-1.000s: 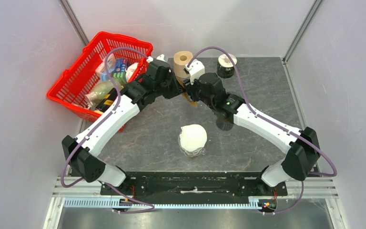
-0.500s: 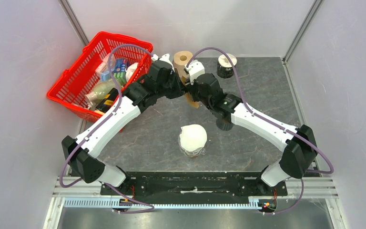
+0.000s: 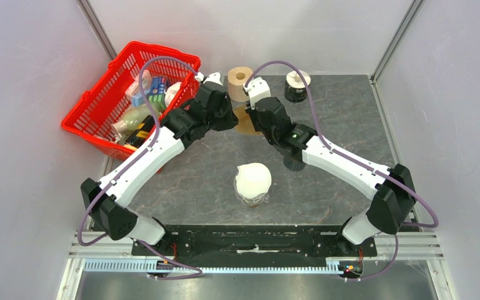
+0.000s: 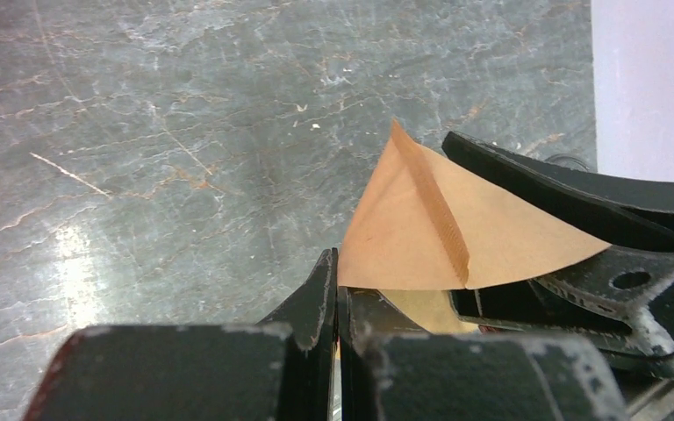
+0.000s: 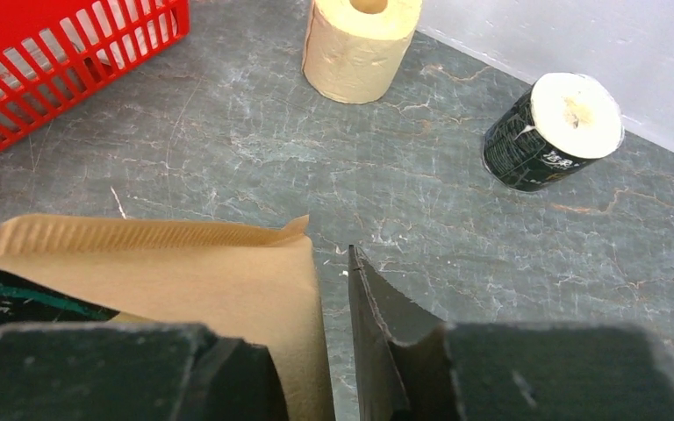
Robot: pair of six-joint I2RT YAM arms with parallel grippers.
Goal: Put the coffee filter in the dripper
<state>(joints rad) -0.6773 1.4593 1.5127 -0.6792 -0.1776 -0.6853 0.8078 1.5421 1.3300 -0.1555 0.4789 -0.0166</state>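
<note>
Pinching coffee filter (image 4: pixel 404 237), left gripper (image 4: pixel 335 263); right gripper (image 5: pixel 333 259) parted around it.

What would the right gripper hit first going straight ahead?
Probably the coffee filter just ahead of the right gripper. The paper roll sits farther along that line, though depth is unclear.

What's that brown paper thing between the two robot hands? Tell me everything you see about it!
That is the coffee filter: thin, light-brown paper shaped like a fan, with a ridged crimped seam along one edge. It looks partly open and is held up over the grey table. The left gripper looks pinched on one corner. The right gripper's fingers sit on either side of it, but whether they squeeze it is unclear.
</note>
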